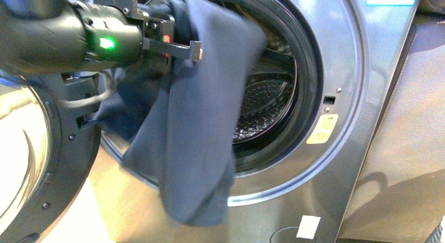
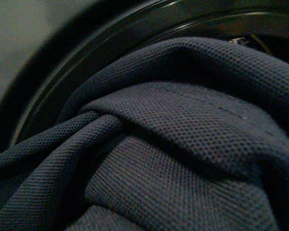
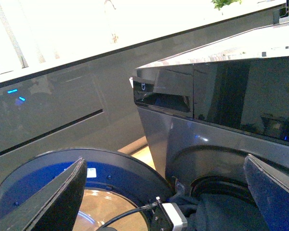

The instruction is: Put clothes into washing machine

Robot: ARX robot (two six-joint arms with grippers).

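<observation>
The silver-grey washing machine fills the front view, its round porthole open onto the perforated steel drum. My left gripper is at the porthole's upper left, shut on the clothes, a dark navy garment hanging across the left half of the opening and down below its rim. In the left wrist view the clothes fill the picture, with the dark gasket behind. My right gripper is open and empty, above and outside the machine, looking down on the left arm's wrist.
The machine's round door stands swung open at the left; it also shows in the right wrist view. A yellow warning sticker sits right of the porthole. A grey cabinet front stands beside the machine.
</observation>
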